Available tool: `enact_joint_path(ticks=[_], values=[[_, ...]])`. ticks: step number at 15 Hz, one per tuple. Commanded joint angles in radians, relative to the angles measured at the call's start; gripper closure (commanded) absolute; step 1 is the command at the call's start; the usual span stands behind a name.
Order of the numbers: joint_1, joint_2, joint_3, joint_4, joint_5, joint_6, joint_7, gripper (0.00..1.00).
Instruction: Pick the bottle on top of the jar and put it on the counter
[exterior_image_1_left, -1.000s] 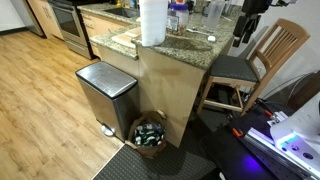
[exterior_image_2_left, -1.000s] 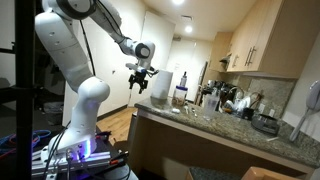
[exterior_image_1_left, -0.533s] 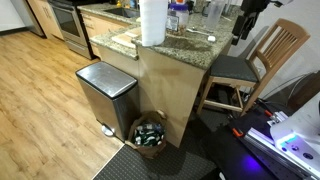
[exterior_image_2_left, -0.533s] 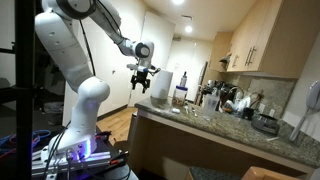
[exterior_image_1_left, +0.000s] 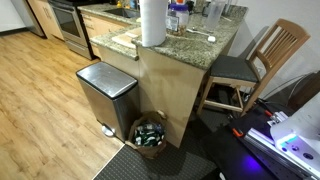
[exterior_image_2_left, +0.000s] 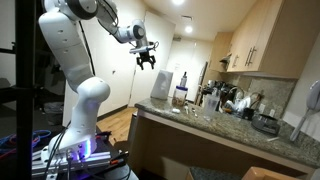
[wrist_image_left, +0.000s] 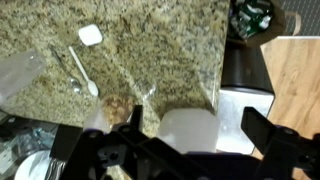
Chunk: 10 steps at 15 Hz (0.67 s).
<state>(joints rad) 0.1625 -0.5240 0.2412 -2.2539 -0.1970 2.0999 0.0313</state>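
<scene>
A small bottle (exterior_image_1_left: 178, 6) stands on a clear jar with a dark lid (exterior_image_1_left: 177, 21) on the speckled granite counter (exterior_image_1_left: 190, 45), just beside a tall white paper-towel roll (exterior_image_1_left: 152, 22). The jar also shows in an exterior view (exterior_image_2_left: 181, 98). My gripper (exterior_image_2_left: 146, 60) hangs high above the counter's end, open and empty; it is in frame in the exterior view that shows the bottle. In the wrist view my open fingers (wrist_image_left: 198, 122) look straight down over the roll (wrist_image_left: 188, 128) and the counter (wrist_image_left: 150, 50). The bottle is not clearly visible there.
A steel pedal bin (exterior_image_1_left: 105, 92) and a basket (exterior_image_1_left: 150, 133) stand on the floor against the counter's base. A wooden chair (exterior_image_1_left: 262, 58) stands at the counter's side. A spoon (wrist_image_left: 82, 72) and a small white square (wrist_image_left: 90, 35) lie on the counter.
My gripper has risen well above the counter and left the frame of one exterior view. It stays open and empty. The bottle and jar have not moved.
</scene>
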Motion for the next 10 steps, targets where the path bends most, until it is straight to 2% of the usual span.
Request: enact_joint_path(ticks=[1,3,4,5,10], values=[[0.004,0.017,0.012,0.050,-0.008,0.000,0.032,0.00],[0.004,0.038,0.022,0.097,-0.009,-0.001,0.051,0.00],[-0.022,0.050,0.026,0.070,-0.054,0.042,0.072,0.00],[-0.052,0.078,0.004,0.078,-0.058,0.124,0.120,0.00],[-0.157,0.194,-0.079,0.185,-0.041,0.325,0.233,0.00]])
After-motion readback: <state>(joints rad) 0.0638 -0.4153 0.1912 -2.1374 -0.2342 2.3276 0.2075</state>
